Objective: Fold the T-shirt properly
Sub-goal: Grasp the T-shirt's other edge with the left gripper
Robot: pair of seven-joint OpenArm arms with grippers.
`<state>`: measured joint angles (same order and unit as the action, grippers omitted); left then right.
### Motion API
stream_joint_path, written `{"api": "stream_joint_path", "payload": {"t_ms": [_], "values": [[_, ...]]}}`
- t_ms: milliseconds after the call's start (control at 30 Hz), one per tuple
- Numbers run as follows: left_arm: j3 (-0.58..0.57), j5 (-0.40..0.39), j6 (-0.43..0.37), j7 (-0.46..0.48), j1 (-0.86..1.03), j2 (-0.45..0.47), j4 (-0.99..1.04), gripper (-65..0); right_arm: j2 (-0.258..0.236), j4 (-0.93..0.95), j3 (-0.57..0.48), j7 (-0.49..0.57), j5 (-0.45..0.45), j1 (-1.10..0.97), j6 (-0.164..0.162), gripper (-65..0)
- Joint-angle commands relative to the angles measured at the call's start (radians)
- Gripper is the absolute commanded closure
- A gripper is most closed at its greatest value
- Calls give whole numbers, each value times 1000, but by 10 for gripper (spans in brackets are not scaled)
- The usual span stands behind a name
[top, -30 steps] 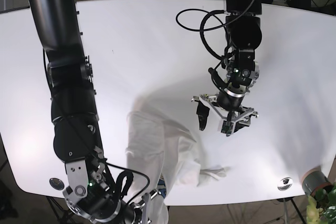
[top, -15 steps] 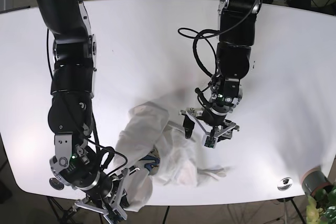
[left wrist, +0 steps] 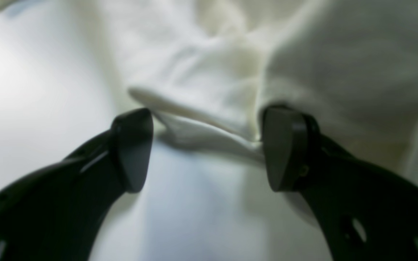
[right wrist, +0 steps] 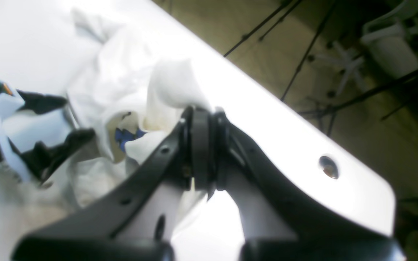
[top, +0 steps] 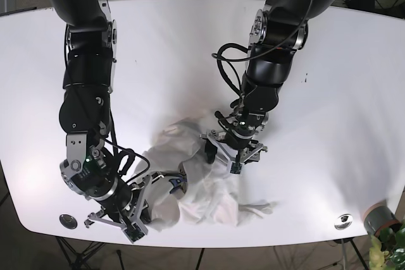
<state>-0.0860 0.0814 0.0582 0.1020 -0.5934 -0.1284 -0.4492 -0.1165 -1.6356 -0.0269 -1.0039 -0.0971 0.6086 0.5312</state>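
Base view: the white table (top: 190, 49) fills the frame, with the crumpled T-shirt (top: 196, 181) at lower centre. The left gripper (top: 223, 155), fingers spread, straddles a fold; the right gripper (top: 140, 210), lower left, pinches cloth tight.

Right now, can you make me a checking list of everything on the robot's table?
Surface: white table, mostly bare.
Job's things: white T-shirt, crumpled in a heap near the front edge, not folded; a blue print peeks out.
Clutter: two small round metal fittings near the front corners.
Grippers: left pincer open, straddling a fold of cloth; right pincer shut on the T-shirt.
Cables: black cable looping beside the left arm.
Surroundings: grey pot with a plant at the corner; stands and floor past the edge.
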Motion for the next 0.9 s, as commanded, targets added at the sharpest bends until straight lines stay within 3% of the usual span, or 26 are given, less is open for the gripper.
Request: {"api": "stream_joint_path", "payload": {"t_ms": [0, 233, 333, 400, 500, 633, 733, 867], "values": [[-7, -2, -42, 49, -58, -26, 85, -446, -12, -21, 37, 24, -10, 24, -3, -19], [-8, 2, -59, 61, -136, -26, 250, -407, -13, -45, 100, 24, -10, 0, -1, -19], [-22, 2, -57, 60, -136, -21, 252, -271, -28, -47, 103, 24, -10, -5, -1, -19], [-57, 2, -57, 60, -133, 6, 247, -137, -32, -47, 103, 26, -10, -5, -1, -19], [-77, -5, -57, 60, -132, 31, 247, -14, -32, -47, 104, 26, -10, -6, -1, -19], [-76, -5, -42, 60, -133, 49, 240, 0, -33, -45, 152, 26, -10, -8, -1, -19], [-71, -7, 18, 44, -109, 80, 132, 0, -33, -41, 184, 26, -2, 0, -1, -19], [-10, -7, 64, -103, -32, 135, -119, 0, -58, -33, 180, 26, -2, 9, -3, -19]]}}
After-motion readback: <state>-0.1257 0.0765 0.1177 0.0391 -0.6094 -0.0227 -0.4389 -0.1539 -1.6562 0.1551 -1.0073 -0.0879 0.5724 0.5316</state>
